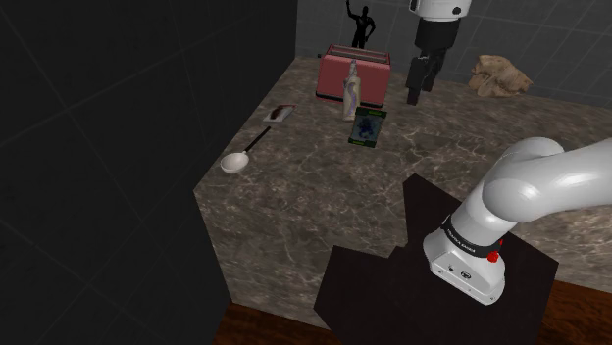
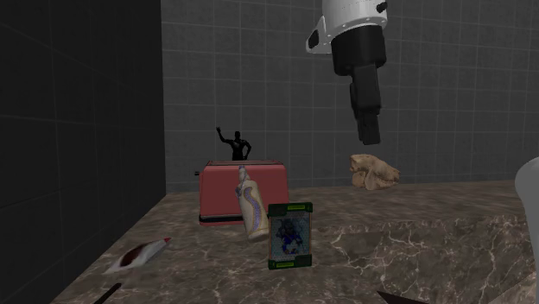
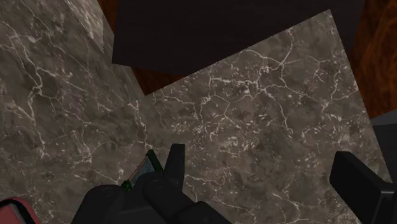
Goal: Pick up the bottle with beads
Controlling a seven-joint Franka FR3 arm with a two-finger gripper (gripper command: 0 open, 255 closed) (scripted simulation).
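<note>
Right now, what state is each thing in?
Hand: open, empty, raised above the counter.
Toaster: upright on the counter.
Bottle: standing, untouched, in front of the toaster.
Spoon: lying flat.
Packet: lying flat.
Figurine: standing behind the toaster.

Marble counter [image 1: 314, 206] with toaster [image 1: 373, 73], bottle [image 1: 350, 98]

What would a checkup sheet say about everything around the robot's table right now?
Surface: dark marbled counter, things gathered near the back wall.
Job's things: pale patterned bottle, upright in front of the pink toaster, not held.
Clutter: green-framed card, white spoon, black figurine, tan lump.
Grippers: claw open, high above the counter, holding nothing.
Cables: nothing seen.
Surroundings: dark tiled walls.
</note>
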